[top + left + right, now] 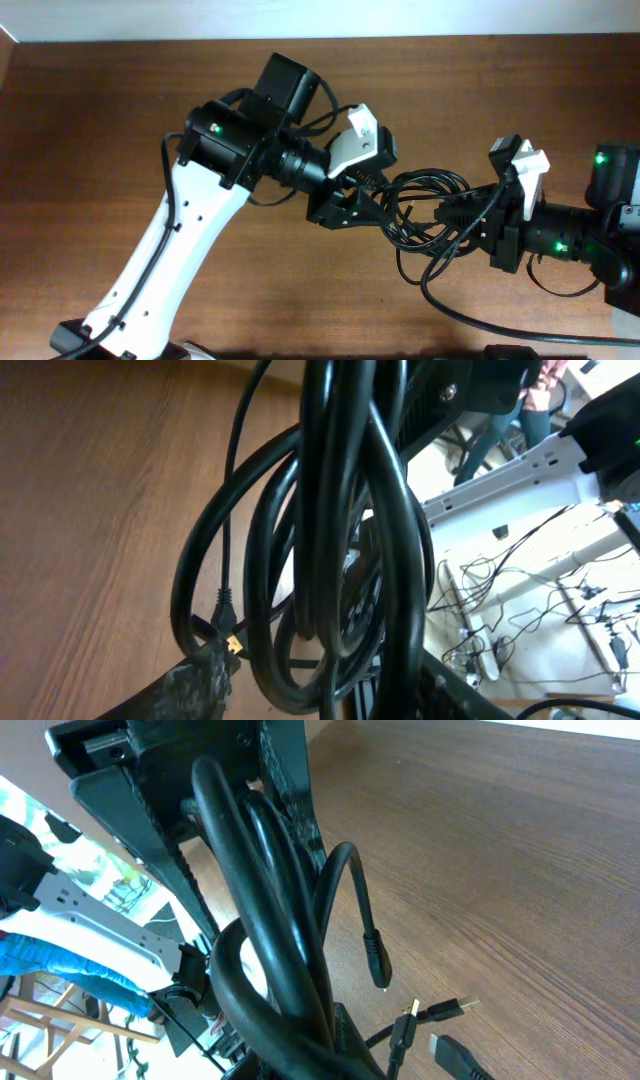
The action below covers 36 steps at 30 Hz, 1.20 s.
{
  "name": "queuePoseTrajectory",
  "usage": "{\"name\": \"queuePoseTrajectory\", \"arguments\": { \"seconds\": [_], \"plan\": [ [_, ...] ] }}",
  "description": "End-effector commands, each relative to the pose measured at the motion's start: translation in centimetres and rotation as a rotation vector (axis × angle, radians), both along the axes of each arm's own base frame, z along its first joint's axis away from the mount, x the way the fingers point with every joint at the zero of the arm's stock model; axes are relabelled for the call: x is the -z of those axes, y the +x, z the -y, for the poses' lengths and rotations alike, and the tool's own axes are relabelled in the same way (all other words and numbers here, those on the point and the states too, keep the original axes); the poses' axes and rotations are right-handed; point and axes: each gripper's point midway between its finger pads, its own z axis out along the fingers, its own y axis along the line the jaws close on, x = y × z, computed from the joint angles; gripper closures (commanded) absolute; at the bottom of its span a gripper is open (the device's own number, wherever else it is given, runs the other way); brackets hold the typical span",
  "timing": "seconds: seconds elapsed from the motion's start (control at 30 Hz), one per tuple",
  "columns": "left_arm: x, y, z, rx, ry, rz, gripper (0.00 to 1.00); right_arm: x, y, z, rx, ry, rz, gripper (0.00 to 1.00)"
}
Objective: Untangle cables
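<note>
My left fingers (pixel 200 685) are part open around the black cables (pixel 425 210), a looped bundle held up above the bench (pixel 100 120) between my two arms. The bundle runs into my right fingers (pixel 478 215), which grip it. One gold plug (pixel 232 644) dangles.

Tangled black cables
The cables (pixel 425 225) bunch in thick overlapping loops, gold-tipped plug ends (pixel 462 1007) sticking out, one strand trailing across the tabletop (pixel 90 130).
</note>
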Motion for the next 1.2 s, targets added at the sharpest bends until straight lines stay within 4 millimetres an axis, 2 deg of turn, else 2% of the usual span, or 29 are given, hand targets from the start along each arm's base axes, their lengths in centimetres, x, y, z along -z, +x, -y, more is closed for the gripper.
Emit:
{"name": "queuePoseTrajectory", "arguments": {
  "seconds": [0.0,0.2,0.37,0.5,0.6,0.7,0.77,0.9,1.17],
  "plan": [
    [-0.6,-0.1,-0.2,-0.007,-0.003,0.047,0.47,-0.9,-0.5,-0.5,-0.035,0.038,0.021,0.96],
    [-1.0,-0.3,-0.1,0.006,-0.023,0.035,0.48,-0.4,0.0,-0.1,-0.01,0.006,0.019,0.96],
    [-1.8,-1.0,0.1,0.034,-0.07,0.009,0.45,0.3,0.5,0.3,0.018,-0.033,0.009,0.96],
    [-2.2,-1.1,-0.1,0.03,-0.075,0.022,0.35,0.5,0.6,0.5,0.029,-0.047,0.009,0.96],
    [-2.7,-0.7,-1.0,-0.003,-0.083,0.044,0.3,0.5,0.6,0.5,0.029,-0.047,0.009,0.96],
    [-3.0,0.7,-2.5,-0.068,-0.077,0.07,0.19,0.5,0.6,0.5,0.028,-0.046,0.009,0.96],
    [-2.9,1.9,-3.6,-0.121,-0.062,0.081,0.01,0.4,0.5,0.4,0.023,-0.04,0.006,0.96],
    [-2.8,3.1,-4.7,-0.168,-0.056,0.077,0.01,0.2,0.3,0.2,0.012,-0.024,0.006,0.96],
    [-2.4,3.4,-4.9,-0.184,-0.033,0.09,0.01,-1.7,-1.1,-1.1,-0.085,0.094,0.029,0.96]
  ]
}}
